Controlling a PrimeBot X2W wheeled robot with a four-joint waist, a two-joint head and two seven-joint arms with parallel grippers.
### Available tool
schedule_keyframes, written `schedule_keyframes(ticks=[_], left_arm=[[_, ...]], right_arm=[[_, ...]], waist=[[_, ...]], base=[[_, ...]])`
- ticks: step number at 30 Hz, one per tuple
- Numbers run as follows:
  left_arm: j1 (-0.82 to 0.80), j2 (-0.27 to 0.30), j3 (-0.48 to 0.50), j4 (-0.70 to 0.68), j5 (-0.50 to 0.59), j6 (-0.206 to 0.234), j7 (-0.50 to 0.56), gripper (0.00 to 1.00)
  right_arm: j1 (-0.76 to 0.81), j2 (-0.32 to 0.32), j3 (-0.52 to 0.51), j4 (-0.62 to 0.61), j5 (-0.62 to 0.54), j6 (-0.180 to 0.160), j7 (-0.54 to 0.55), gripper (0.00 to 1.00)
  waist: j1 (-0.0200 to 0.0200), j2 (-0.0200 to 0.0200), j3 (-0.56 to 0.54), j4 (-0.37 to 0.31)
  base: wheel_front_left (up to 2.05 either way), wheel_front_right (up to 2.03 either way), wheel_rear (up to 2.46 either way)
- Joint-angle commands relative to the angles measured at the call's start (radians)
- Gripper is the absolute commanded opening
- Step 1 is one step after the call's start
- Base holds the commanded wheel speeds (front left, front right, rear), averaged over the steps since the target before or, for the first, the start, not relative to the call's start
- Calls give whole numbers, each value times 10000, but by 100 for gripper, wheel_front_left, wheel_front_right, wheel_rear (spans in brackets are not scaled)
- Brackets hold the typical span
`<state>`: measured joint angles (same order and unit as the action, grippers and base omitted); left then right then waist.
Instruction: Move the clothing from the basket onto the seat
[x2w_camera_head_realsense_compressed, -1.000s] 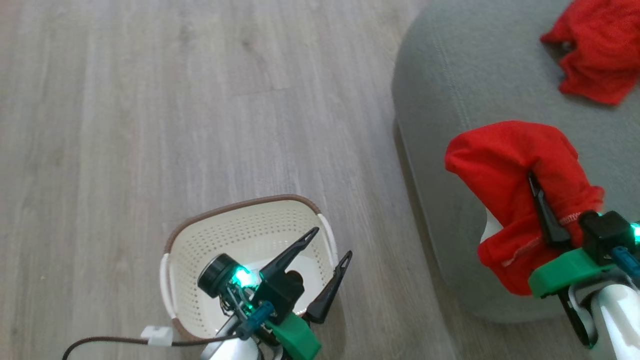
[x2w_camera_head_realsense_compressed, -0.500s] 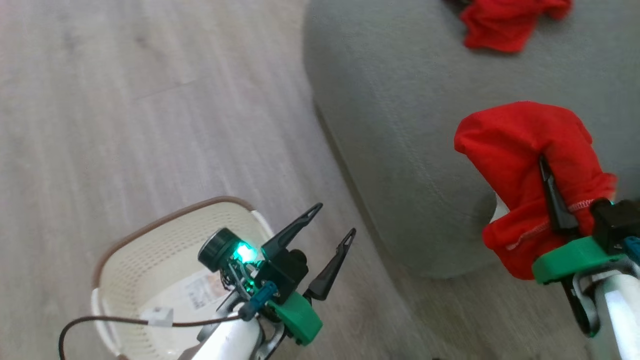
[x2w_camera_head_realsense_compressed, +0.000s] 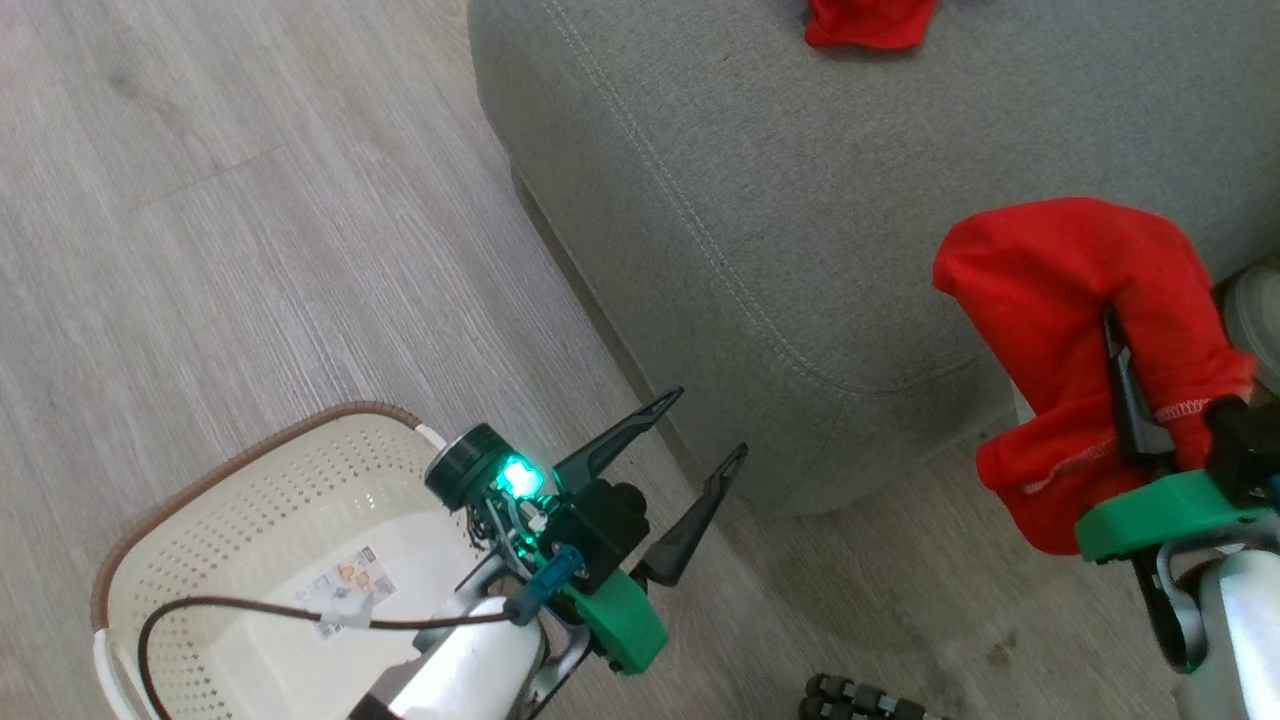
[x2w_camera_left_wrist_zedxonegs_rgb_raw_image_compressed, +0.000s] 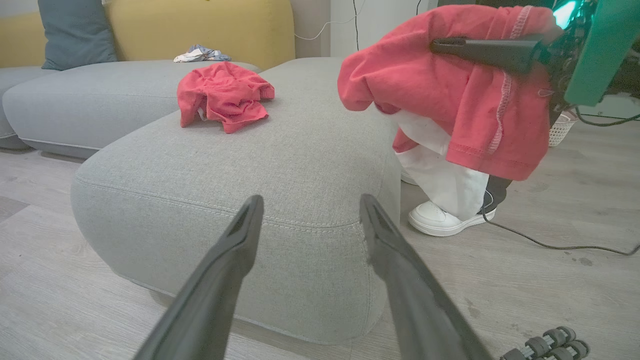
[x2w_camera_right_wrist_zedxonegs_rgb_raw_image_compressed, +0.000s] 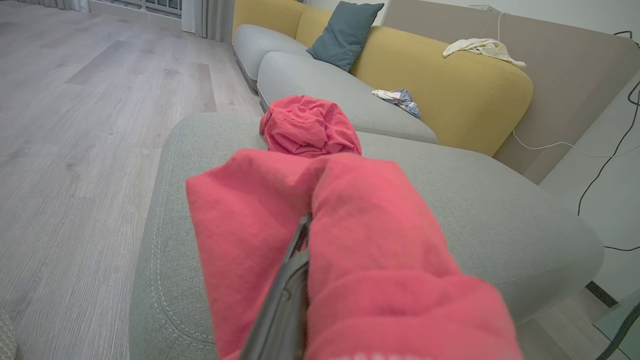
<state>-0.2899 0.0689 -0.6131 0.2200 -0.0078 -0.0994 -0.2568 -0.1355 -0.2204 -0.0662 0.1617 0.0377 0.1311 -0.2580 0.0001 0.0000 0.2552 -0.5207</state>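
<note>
A garment (x2w_camera_head_realsense_compressed: 1060, 300) mostly hides the right gripper (x2w_camera_head_realsense_compressed: 1112, 330) pinching it. A second garment (x2w_camera_head_realsense_compressed: 868, 22), cropped, lies on the seat (x2w_camera_head_realsense_compressed: 800, 200); left gripper (x2w_camera_head_realsense_compressed: 704, 425) spread.

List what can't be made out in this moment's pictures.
- Basket, head view: near end cut off by the bottom edge, floor partly behind the left arm; leftover clothing there cannot be ruled out.
- Right gripper, right wrist view: the held red garment drapes its fingers, hiding where they pinch.
- Basket label, head view: too small to read.
- Garment on the seat, head view: cut off by the top edge.
</note>
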Motion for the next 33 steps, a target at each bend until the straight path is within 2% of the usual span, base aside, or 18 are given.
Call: schedule_keyframes(ticks=[1, 6, 11, 24, 33], left_arm=[[-306, -27, 258, -272, -12, -1, -49, 100], [-258, -36, 292, -318, -42, 77, -49, 100], [-339, 19, 241, -363, 33, 75, -49, 100], [-1622, 277, -453, -71, 382, -61, -49, 100], [-2376, 591, -826, 82, 482, 14, -49, 100]], right_arm=[[-182, -99, 45, -383, -59, -4, -38, 0], [-428, -204, -47, -397, -78, -4, -38, 0], [-1173, -732, -281, -602, -159, -4, -38, 0], [-4991, -3240, -410, -698, 670, -4, -38, 0], [-7675, -4511, -109, 645, 1751, -4, -38, 0]], waist=[[-1, 0, -17, 12], [-1, 0, 9, 49], [-1, 0, 319, 235], [-1, 0, 2633, 1203], [-1, 0, 4019, 1874]], base=[[0, 0, 0], [0, 0, 0], [0, 0, 0], [0, 0, 0], [0, 0, 0]])
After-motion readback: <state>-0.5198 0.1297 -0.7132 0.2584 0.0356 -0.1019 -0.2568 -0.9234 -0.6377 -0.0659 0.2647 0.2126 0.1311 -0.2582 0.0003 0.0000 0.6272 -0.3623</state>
